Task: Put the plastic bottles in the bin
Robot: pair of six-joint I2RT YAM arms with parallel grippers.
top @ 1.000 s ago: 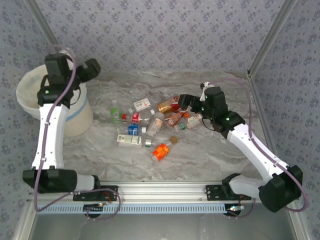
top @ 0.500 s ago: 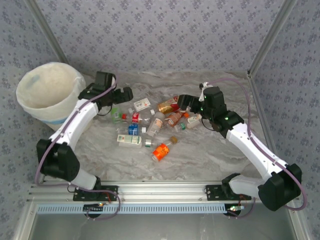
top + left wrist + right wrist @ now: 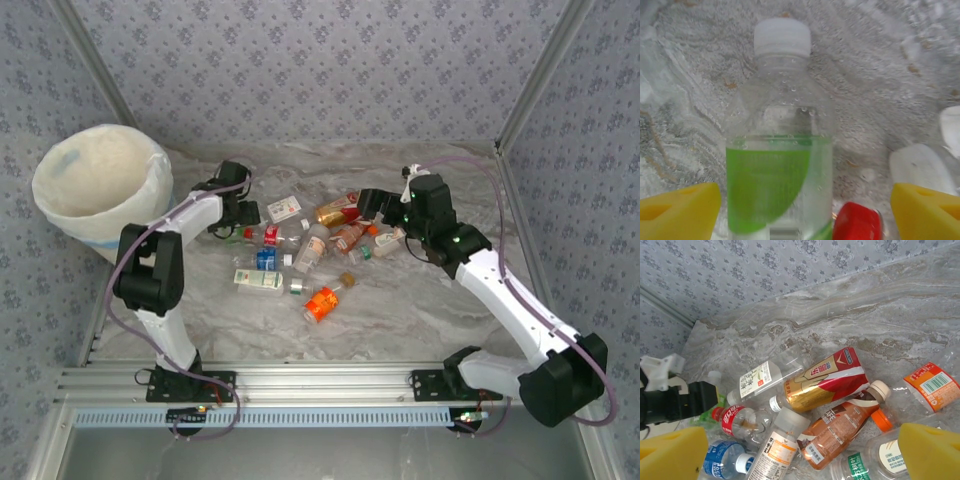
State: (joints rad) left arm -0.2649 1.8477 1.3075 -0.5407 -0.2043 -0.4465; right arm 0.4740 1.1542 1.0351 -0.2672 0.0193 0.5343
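Base of green-label bottle [image 3: 777,165] cut off below, red cap [image 3: 856,222] partly cropped

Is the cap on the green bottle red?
No, the green bottle has a white cap; the red cap lies beside it.

plastic bottles [image 3: 312,247] crowd centre, near table [image 3: 425,325] open

I see a grey-white marbled tabletop [image 3: 420,310], blue-grey floral-patterned walls [image 3: 330,70] behind it, a slanting metal frame post [image 3: 537,80], and a slotted aluminium rail [image 3: 320,385] along my near edge.
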